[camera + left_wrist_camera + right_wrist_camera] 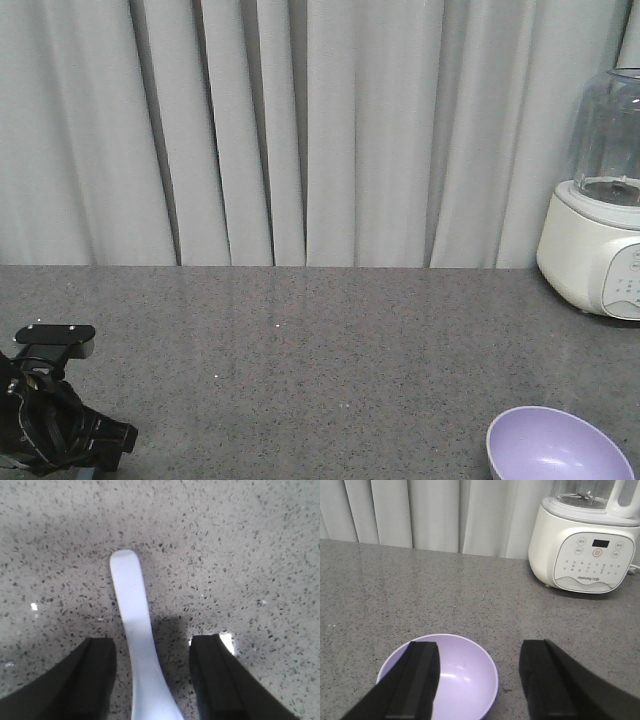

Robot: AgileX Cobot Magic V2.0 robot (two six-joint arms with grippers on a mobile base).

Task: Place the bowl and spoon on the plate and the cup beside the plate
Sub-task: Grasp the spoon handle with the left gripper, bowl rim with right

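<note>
The pale blue-white spoon [132, 630] lies flat on the speckled grey counter, handle pointing away. My left gripper [152, 647] is open low over it, one finger on each side of the handle, neither touching. In the front view only the left arm [50, 420] shows, at the bottom left. The lavender bowl [465, 680] [558, 448] sits empty on the counter at the front right. My right gripper [480, 652] is open above it; its left finger overlaps the bowl's inside, its right finger is outside the rim. The plate and the cup are out of view.
A white blender base with a clear jug [600, 220] [587, 535] stands at the back right of the counter. Grey curtains [300, 130] hang behind the counter's far edge.
</note>
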